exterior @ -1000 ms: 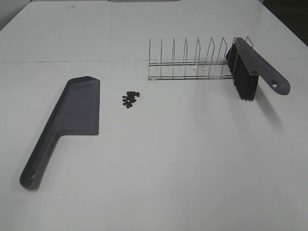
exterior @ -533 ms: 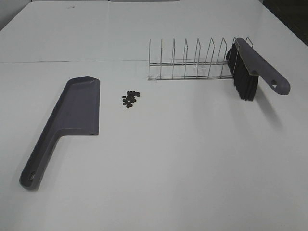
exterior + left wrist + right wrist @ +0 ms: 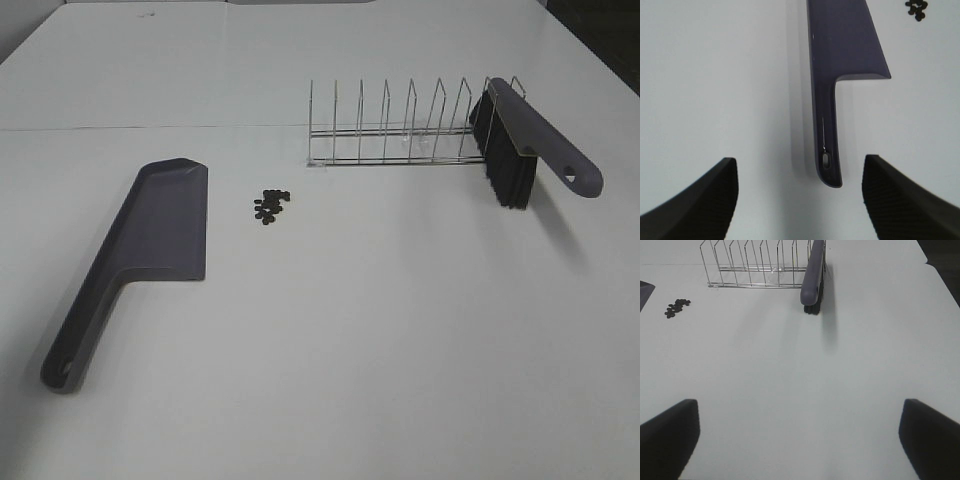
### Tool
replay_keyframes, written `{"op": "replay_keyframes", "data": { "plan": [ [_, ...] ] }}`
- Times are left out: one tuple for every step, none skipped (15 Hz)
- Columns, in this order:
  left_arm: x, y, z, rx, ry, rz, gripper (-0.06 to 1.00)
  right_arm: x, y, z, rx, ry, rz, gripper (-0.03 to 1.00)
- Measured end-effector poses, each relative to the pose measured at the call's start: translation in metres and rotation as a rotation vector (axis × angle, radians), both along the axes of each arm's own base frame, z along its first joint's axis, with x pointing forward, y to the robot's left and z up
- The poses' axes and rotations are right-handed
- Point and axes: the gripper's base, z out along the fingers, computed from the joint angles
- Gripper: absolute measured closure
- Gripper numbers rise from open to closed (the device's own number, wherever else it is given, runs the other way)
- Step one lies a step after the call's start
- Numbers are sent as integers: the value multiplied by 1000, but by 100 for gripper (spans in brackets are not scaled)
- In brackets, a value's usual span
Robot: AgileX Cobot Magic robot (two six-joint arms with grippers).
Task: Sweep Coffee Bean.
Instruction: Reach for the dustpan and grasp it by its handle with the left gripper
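- My left pincer (image 3: 799, 200), fingers apart, frames the dustpan (image 3: 845, 50) handle end: lined up for a grasp.
- My right pincer (image 3: 800, 440), also apart, faces the brush (image 3: 812, 275) leaning on the wire rack (image 3: 755, 285).
- Coffee beans (image 3: 270, 206) lie near the dustpan.

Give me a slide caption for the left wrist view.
Open left claw lined up with the dustpan handle, coffee beans beside the pan.

The dustpan (image 3: 160, 225) is purple-grey. The coffee beans (image 3: 270, 207) beside it are dark brown. The table (image 3: 350, 330) is white.
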Motion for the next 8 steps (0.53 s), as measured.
{"op": "replay_keyframes", "data": {
  "plan": [
    [17,-2,-6,3,70,-5,30,0,0,0,0,0,0,1],
    [34,-3,-10,5,128,-10,30,0,0,0,0,0,0,1],
    [47,-4,-14,6,178,-15,30,0,0,0,0,0,0,1],
    [59,-7,-17,4,208,-22,30,0,0,0,0,0,0,1],
    [70,-11,-24,5,237,-31,30,0,0,0,0,0,0,1],
    [75,-13,-27,7,252,-38,30,0,0,0,0,0,0,1],
    [82,-19,-38,8,293,-47,30,0,0,0,0,-1,0,1],
    [87,-25,-48,7,331,-46,30,0,0,0,0,-1,0,1]
  ]
}}
